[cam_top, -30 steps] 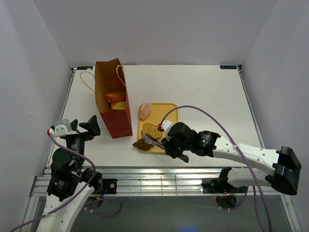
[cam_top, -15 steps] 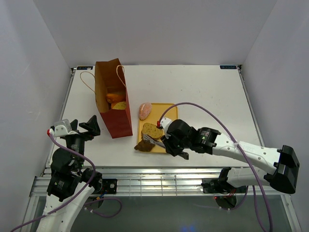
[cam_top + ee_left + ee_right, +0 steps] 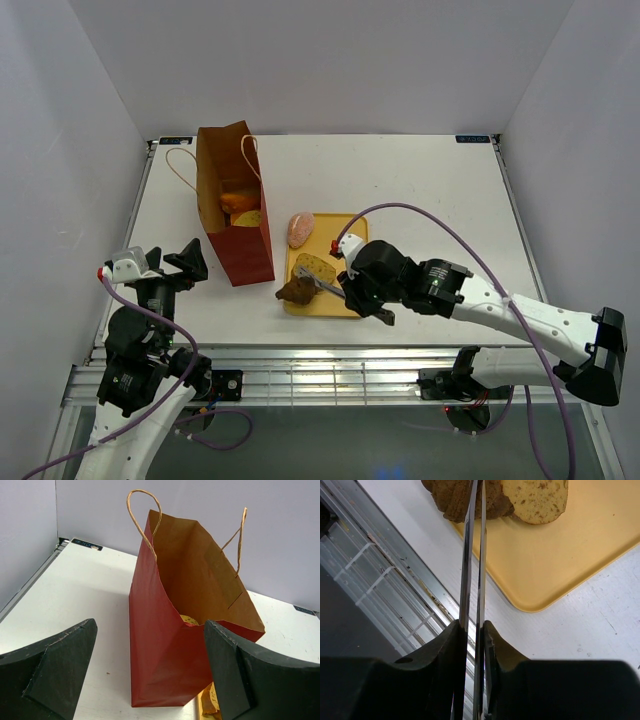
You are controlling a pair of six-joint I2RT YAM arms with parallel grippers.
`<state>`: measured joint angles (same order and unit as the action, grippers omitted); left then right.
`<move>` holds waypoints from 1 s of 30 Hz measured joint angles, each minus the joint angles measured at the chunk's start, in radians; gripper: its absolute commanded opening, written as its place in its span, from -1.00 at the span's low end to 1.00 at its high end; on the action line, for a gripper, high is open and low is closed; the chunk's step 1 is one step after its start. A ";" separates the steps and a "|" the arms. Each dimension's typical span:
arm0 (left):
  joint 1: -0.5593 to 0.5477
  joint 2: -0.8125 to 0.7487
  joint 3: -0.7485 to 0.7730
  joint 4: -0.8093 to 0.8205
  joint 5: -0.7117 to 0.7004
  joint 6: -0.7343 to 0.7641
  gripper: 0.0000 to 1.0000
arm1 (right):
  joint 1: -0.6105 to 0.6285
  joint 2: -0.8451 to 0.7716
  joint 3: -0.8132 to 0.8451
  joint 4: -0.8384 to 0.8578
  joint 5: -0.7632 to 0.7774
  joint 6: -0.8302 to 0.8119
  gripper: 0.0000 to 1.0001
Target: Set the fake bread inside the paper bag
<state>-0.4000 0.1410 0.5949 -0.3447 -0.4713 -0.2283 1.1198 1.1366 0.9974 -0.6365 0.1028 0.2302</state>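
- white table [image 3: 420, 190], everything sits on it
- paper bag [image 3: 240, 250] stands upright near the left side, mouth open. There's an orange loaf [image 3: 238, 200] and a golden bun [image 3: 247, 217] down inside
- yellow tray [image 3: 340, 235] is just right of the bag
- right gripper [image 3: 472, 635] is over the tray's near edge, fingers squeezed tight on a pair of silver tongs [image 3: 466, 555]
- left gripper [image 3: 150, 650] hangs near the bag's near side, fingers spread wide, nothing in them
- tong tips reach the brown croissant [image 3: 296, 291], which hangs off the tray's near-left corner. Can't tell if they're actually pinching it
- speckled slice [image 3: 318, 268] lies on the tray, touching the croissant
- pink roll [image 3: 300, 229] is at the tray's far-left corner
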 measured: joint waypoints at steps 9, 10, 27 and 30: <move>0.000 0.000 0.000 0.000 0.000 0.000 0.96 | 0.000 -0.030 0.026 -0.005 -0.008 0.006 -0.84; 0.000 0.000 0.000 0.000 0.000 0.000 0.96 | 0.000 -0.033 0.029 -0.006 -0.009 0.006 -0.84; -0.002 0.000 0.000 0.000 0.000 0.000 0.96 | 0.000 -0.053 0.262 -0.012 0.034 -0.052 -0.85; -0.002 0.000 0.000 0.000 0.000 0.000 0.96 | 0.000 -0.048 0.214 0.003 0.033 -0.058 -0.84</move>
<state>-0.4015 0.1410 0.5949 -0.3447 -0.4717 -0.2283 1.1198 1.0882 1.2110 -0.6331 0.1356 0.1726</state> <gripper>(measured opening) 0.979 0.250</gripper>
